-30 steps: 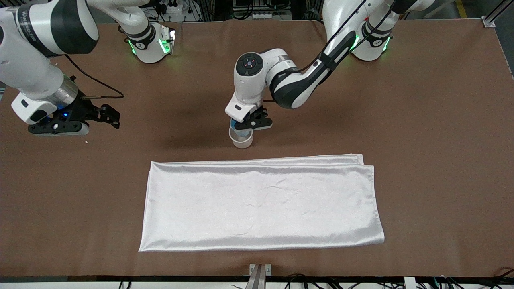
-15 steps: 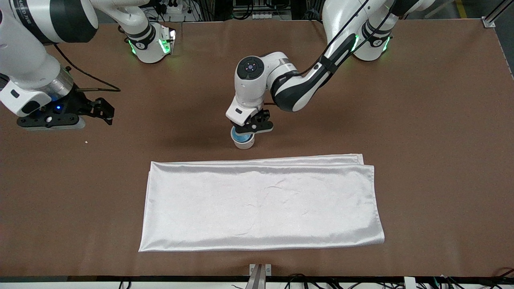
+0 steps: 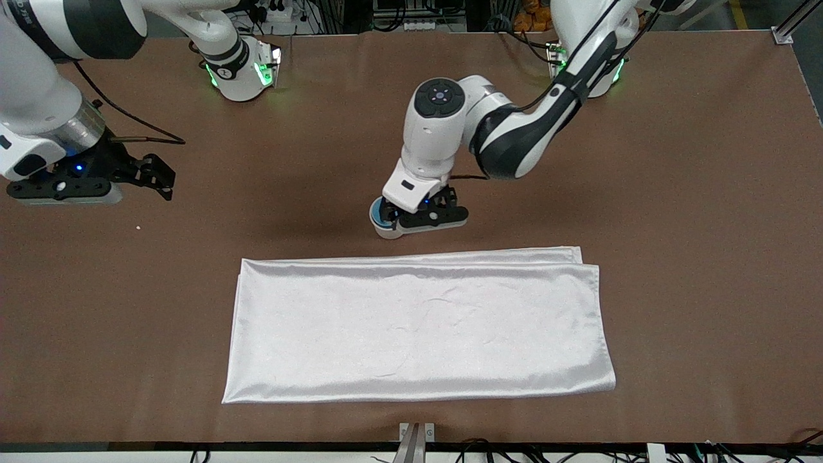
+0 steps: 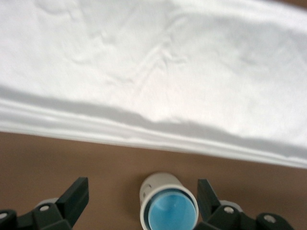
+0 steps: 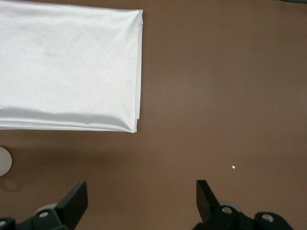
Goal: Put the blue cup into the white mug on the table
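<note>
The small bright-blue cup (image 4: 172, 214) already sits inside the white cylindrical mug (image 4: 160, 184) on the brown matte table (image 3: 675, 193), my left gripper (image 4: 144, 201) hangs over it with fingers apart and empty, my right gripper (image 5: 141, 201), also spread, waits over the table's right-arm end, so I judge only retreating is left.

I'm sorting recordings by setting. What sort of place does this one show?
Probably a robotics lab bench. Two arms stand on a brown table with cables along its edges. The open left gripper is over a blue cup nested in a white mug; the open right gripper waits.
</note>
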Motion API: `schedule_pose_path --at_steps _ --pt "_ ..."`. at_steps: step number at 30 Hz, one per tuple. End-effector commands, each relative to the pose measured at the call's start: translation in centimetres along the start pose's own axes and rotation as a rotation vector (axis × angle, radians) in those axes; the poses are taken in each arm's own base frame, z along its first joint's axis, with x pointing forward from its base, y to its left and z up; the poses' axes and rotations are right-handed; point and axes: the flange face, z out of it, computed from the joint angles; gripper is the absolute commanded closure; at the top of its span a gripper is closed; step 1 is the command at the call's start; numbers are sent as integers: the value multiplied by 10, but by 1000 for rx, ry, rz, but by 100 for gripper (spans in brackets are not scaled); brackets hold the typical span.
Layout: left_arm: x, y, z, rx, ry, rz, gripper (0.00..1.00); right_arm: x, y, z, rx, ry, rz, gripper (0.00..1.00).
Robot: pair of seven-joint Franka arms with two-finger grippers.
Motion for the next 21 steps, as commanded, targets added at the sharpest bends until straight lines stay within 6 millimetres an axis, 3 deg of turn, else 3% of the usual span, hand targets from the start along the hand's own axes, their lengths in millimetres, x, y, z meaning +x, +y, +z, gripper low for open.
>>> schedule_pose_path --at_steps 1,7,17,21 --pt "37 -34 -39 33 50 -1 0 3 7 -24 54 -33 50 0" --pt "72 -71 -73 58 63 71 0 2 15 -24 88 -51 74 0" --pt "124 -134 -108 72 65 86 0 2 22 -23 112 -58 80 0" --pt "136 -152 -118 86 71 81 0 2 24 -23 110 -56 82 0"
